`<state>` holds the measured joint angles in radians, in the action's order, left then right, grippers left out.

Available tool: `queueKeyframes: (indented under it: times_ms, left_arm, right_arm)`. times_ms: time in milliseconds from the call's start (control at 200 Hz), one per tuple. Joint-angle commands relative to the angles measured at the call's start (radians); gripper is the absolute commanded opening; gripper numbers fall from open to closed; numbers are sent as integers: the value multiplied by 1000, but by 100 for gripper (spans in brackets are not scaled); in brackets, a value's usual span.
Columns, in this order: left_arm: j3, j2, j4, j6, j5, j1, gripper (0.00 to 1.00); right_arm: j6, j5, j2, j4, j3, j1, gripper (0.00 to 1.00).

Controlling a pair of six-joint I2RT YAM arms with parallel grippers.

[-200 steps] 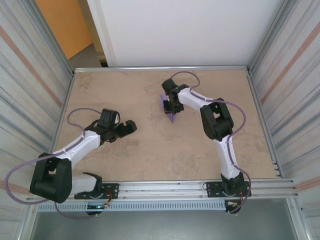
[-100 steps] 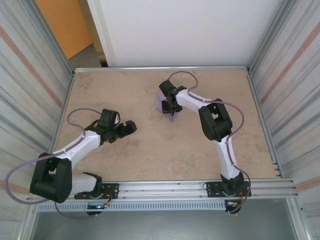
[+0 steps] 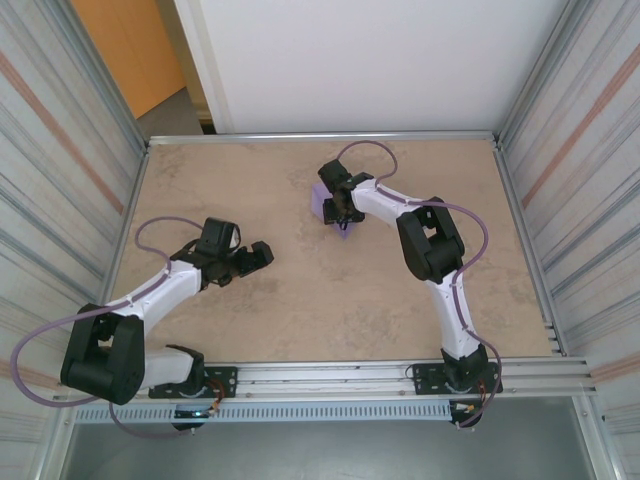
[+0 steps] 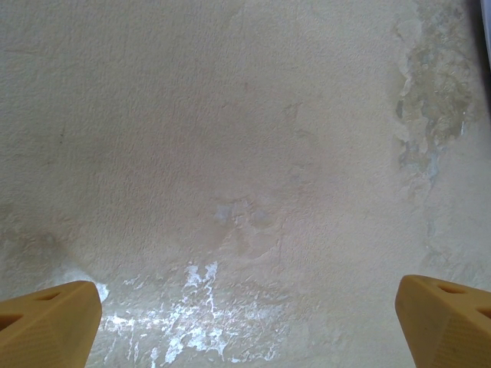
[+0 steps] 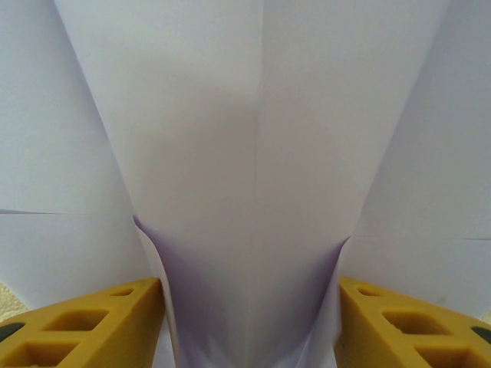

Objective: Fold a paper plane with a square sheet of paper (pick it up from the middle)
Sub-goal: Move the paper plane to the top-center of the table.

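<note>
Your R gripper [image 3: 338, 210] is out over the far-middle of the table [image 3: 400, 300], pointing down at the lavender paper plane [image 3: 321, 203]. From the top cam, paper pokes out on two sides of the gripper: a wider patch toward the L arm's side and a small pointed bit on the side nearer the bases.

In the R wrist cam, R gripper [image 5: 249, 307] has its yellow fingers [image 5: 84, 322] apart w/ the paper plane [image 5: 253, 153] btwn them. A raised, tapered fold w/ a ctr crease runs straight ahead from the gap and widens away from the fingertips. Its narrow end fills the gap, and both side edges meet the inner faces of the fingers. Flatter flaps of the same paper spread out to either side, beyond each finger. You can't tell whether the fingers are squeezing that fold or just touching it.

Your L gripper [image 3: 257, 256] sits low over the table, well apart from the paper. In the L wrist cam, L gripper [image 4: 247, 307] is spread wide, w/ one finger [image 4: 46, 326] at each lower corner. Bare, mottled table [image 4: 230, 115] lies btwn and ahead of them.
</note>
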<state>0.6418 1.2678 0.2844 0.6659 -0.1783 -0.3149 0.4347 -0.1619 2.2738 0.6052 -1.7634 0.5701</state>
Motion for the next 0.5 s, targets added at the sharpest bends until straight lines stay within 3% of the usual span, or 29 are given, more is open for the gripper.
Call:
queueKeyframes:
  times_ms: [0,491]
  left_arm:
    - [8,7,8,-11,4,5,99]
    - [108,-11,50,-35,17,5,99]
  right_arm:
    - [2,-7,82,62,22,-16,59]
    - [2,23,-79,74,-53,-39,59]
